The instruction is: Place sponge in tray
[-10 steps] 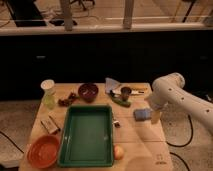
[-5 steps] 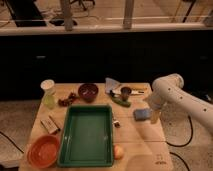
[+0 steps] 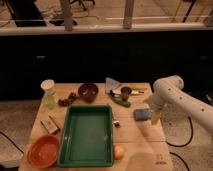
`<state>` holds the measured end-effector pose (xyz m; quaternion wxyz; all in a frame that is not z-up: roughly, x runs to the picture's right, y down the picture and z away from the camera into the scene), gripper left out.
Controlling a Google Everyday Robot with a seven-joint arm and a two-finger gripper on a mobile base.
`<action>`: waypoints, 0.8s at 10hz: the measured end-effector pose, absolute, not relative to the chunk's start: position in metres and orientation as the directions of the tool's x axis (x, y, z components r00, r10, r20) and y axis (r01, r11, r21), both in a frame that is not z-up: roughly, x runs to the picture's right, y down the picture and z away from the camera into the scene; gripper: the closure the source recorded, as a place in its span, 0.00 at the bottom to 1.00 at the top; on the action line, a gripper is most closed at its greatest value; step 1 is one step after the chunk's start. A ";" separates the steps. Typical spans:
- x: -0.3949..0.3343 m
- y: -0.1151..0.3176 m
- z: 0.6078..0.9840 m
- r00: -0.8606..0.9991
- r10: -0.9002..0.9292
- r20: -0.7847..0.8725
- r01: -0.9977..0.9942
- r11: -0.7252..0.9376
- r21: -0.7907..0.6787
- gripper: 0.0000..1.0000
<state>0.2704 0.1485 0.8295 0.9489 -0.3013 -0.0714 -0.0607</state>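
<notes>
The blue-grey sponge [image 3: 141,114] lies on the wooden table [image 3: 135,142], to the right of the dark green tray [image 3: 87,136]. The tray sits in the middle of the table and holds nothing. My gripper [image 3: 154,116] hangs from the white arm at the table's right side, just right of the sponge and still higher than it, pointing down.
An orange bowl [image 3: 44,151] is at the front left. A pale cup [image 3: 48,93], a dark red bowl [image 3: 88,92], a green vegetable [image 3: 120,102], a dark cup [image 3: 126,92] and utensils stand along the back. A small orange fruit [image 3: 118,152] lies right of the tray.
</notes>
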 end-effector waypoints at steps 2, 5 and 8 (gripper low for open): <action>0.271 0.152 0.834 0.980 -0.077 0.185 0.170 0.807 -0.565 0.20; 0.272 0.162 0.845 0.972 -0.099 0.214 0.207 0.794 -0.572 0.20; 0.275 0.165 0.850 0.965 -0.117 0.236 0.236 0.782 -0.577 0.20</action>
